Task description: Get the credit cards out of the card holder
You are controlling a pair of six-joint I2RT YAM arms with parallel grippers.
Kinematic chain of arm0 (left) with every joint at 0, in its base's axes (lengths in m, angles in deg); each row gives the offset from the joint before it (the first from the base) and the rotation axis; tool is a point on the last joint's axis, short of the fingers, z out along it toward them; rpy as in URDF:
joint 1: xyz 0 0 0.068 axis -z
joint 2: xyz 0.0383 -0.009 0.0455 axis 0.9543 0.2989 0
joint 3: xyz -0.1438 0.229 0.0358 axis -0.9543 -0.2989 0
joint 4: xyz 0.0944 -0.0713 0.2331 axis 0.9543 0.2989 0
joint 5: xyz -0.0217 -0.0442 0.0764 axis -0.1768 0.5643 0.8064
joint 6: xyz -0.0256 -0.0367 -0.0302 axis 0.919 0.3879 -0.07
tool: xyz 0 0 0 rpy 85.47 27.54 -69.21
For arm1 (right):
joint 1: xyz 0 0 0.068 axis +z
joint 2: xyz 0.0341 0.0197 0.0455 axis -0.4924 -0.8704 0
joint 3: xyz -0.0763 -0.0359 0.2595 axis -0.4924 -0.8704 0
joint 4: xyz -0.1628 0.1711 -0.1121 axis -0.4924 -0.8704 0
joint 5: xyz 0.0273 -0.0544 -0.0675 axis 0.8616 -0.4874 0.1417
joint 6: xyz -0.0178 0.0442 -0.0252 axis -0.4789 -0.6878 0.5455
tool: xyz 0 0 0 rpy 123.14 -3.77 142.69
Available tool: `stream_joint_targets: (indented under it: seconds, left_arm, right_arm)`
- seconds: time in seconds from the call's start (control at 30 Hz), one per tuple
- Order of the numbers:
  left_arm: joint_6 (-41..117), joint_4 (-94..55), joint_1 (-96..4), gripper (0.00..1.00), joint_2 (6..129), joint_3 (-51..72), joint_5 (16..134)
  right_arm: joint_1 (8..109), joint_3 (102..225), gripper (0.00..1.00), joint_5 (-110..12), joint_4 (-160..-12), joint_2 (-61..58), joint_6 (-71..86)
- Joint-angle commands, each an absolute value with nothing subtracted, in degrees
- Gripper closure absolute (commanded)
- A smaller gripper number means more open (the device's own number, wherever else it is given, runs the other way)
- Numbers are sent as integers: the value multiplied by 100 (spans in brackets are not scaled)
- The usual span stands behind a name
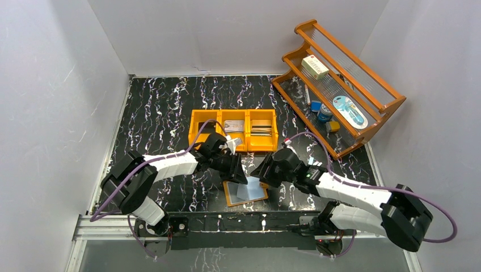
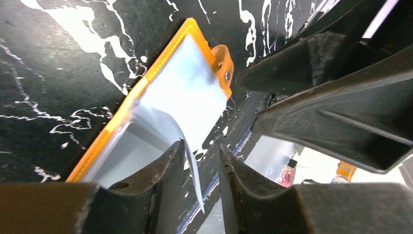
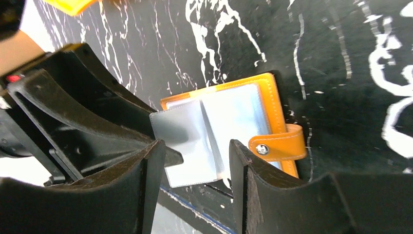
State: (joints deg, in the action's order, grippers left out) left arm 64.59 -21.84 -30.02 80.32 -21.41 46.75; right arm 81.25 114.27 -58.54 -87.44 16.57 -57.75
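Observation:
The tan-orange card holder (image 1: 247,193) lies open on the black marbled table near the front edge, its pale-blue sleeves up. In the left wrist view (image 2: 146,78) one clear sleeve (image 2: 168,124) is lifted and curls between my left gripper's (image 2: 202,146) jaws. It leans on one finger only, and the jaws stand apart. My right gripper (image 3: 195,146) is open just above the sleeves, beside the strap tab (image 3: 277,146). No card shows in the sleeves. Grey cards (image 1: 233,126) and striped cards (image 1: 261,128) lie in the orange bin. Both grippers (image 1: 243,175) (image 1: 262,173) meet over the holder.
An orange three-compartment bin (image 1: 199,127) stands just behind the holder. A wooden rack (image 1: 340,85) at the back right holds a white box (image 1: 315,67) and small items. White walls enclose the table. The front edge is close below the holder.

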Motion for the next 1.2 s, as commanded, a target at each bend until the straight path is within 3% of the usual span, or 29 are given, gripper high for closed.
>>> stream_joint_targets:
  seconds: [0.0, 0.5, 0.7, 1.17]
  left_arm:
    - [6840, -2456, -2855, 67, 8149, -1924, 4262]
    - [7813, -3329, -2355, 50, 8733, -1990, 4768]
    - [7730, -2699, -2268, 44, 8818, -1904, 5517]
    - [7066, -197, -2311, 30, 6725, -1499, 8143]
  right_arm:
    - [8100, 11818, 40, -6881, -9836, 2163, -5628]
    - [8100, 11496, 39, -7124, -9995, 2814, -5980]
    - [8100, 11490, 39, -6983, -9975, 2816, -5976]
    - [8105, 11620, 38, -6503, -9500, 2634, -5447]
